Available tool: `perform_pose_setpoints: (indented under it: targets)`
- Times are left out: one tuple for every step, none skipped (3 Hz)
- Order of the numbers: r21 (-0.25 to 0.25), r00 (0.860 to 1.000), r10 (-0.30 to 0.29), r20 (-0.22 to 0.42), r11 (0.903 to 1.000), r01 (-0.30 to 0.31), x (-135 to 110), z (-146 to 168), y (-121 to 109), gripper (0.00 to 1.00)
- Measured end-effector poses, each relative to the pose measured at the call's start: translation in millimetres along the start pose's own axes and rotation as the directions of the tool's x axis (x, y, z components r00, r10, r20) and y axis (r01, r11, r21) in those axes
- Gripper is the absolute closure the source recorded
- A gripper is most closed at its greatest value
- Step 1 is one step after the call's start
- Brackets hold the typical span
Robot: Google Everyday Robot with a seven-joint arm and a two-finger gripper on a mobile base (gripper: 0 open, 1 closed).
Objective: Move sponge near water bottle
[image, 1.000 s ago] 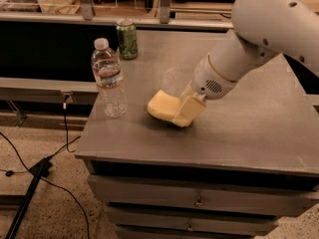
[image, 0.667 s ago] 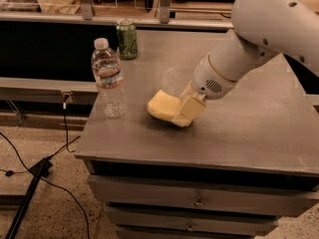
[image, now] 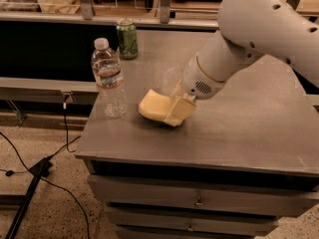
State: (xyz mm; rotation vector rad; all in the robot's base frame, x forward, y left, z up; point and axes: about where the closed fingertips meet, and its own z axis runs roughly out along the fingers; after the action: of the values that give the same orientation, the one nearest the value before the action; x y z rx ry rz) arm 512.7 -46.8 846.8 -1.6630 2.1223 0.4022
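Sponge is on the table, tilted, near the bottle but not touching. The gripper at its right end looks clamped on it, hence the tilt. A can stands well behind.

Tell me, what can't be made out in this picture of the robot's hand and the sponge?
In the camera view:
- Right end of the sponge: covered by the hand, which sits low over the table, right of the water bottle.
- Print on the bottle's label and the green can: too small to read.
- Rest of the arm: cut off by the right edge.
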Motion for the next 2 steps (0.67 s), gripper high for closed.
perform_pose_setpoints:
  targets:
    - [-0.008, 0.997, -0.072, 0.01, 0.9973, 0.072, -20, 7, -1, 0.97]
    - [-0.018, 0.994, -0.107, 0.006, 0.994, 0.108, -31, 13, 0, 0.74]
